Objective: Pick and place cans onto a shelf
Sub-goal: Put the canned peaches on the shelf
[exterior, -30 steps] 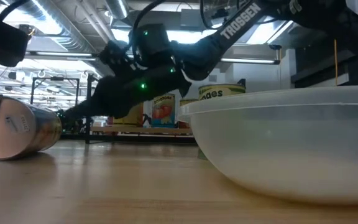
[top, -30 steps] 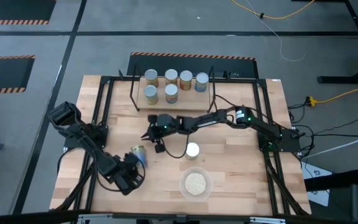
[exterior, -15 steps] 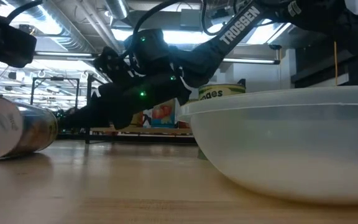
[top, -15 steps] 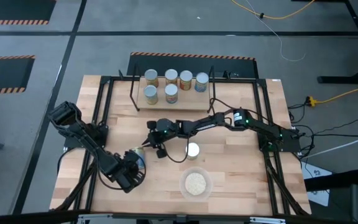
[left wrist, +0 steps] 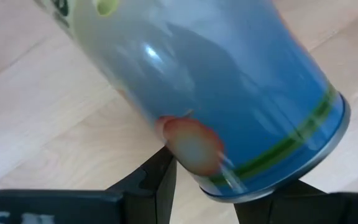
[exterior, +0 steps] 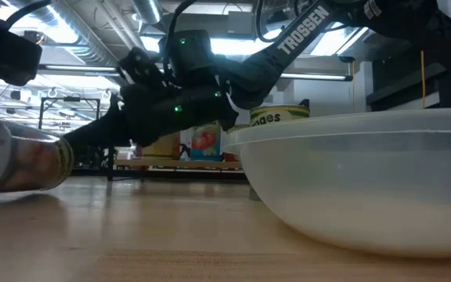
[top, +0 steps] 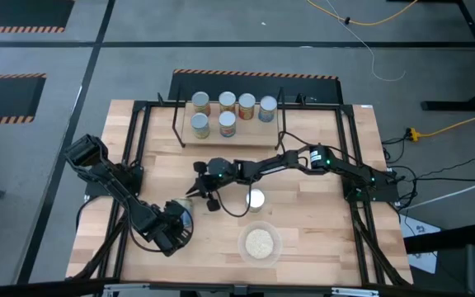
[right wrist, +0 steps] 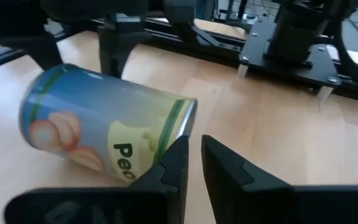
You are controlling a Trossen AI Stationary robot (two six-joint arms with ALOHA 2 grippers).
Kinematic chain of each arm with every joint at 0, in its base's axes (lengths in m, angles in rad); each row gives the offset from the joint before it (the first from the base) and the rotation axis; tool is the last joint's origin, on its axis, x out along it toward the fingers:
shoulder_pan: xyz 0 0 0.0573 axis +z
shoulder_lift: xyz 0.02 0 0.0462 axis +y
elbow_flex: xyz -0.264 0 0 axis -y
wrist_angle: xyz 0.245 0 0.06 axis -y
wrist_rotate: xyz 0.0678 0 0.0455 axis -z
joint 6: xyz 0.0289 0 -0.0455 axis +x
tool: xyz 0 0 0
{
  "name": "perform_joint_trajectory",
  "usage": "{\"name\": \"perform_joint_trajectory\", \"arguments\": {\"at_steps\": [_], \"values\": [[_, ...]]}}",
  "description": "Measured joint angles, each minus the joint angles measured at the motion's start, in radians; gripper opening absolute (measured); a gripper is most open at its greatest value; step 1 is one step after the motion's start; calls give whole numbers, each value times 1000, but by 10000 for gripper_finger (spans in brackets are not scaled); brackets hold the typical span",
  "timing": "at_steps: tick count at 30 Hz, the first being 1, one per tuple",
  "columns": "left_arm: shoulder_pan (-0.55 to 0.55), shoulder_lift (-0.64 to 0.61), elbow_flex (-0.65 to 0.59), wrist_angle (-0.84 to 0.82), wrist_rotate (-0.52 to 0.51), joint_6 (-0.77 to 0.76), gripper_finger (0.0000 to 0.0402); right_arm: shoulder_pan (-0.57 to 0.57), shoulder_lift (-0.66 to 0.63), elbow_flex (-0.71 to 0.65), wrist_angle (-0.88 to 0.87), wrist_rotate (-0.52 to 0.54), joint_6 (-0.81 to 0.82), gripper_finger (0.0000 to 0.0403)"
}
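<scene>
A blue-labelled can (top: 185,206) lies on its side on the tabletop, left of centre; it also shows in the low view (exterior: 22,160). My left gripper (top: 176,221) is open at the can's near side, its fingers on either side of one end of the can (left wrist: 216,81). My right gripper (top: 191,195) is at the can's far side, its fingers almost together (right wrist: 195,146) beside the can's other end (right wrist: 98,134). A second can (top: 256,199) stands upright near the middle. Several cans (top: 225,111) stand on the shelf (top: 229,139) at the back. My left gripper has the can's end rim (left wrist: 272,168) between its two fingers, which come down from above. I cannot tell whether they touch it. My right gripper comes slanting down from the far right. The outer side of one finger (right wrist: 174,163) is at the can's end rim (right wrist: 188,118), and I cannot tell whether it touches. The can lies on the table.
A clear bowl of pale grains (top: 260,243) stands near the front edge, right of the lying can, and fills the low view's right half (exterior: 351,180). Black frame rails (top: 138,157) run along the table's left and right sides.
My right gripper has gone toward the table's near edge, up to the lying can. The can has shifted a little toward the near edge, farther in between my left gripper's fingers.
</scene>
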Motion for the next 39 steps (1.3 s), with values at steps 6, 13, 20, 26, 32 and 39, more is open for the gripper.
{"name": "perform_joint_trajectory", "arguments": {"at_steps": [6, 13, 20, 26, 32, 39], "values": [[0, 0, 0, -4, 49, 0, 125, 0, 0, 0, 8, -94, 14, 52], [0, 0, 1, -24, 70, -3, 125, -1, -2, 0, 73, -137, 109, 52], [0, 0, 0, -31, 69, -5, 125, -4, -6, 1, 148, -219, 197, 52], [11, -1, -1, -50, 34, -9, 125, 1, -5, 0, 187, -317, 264, 52], [49, 0, -1, -58, 33, 17, 125, 7, -5, 0, 208, -344, 267, 52], [78, 0, -1, -58, 41, 72, 125, 10, -3, 0, 205, -336, 264, 52]]}}
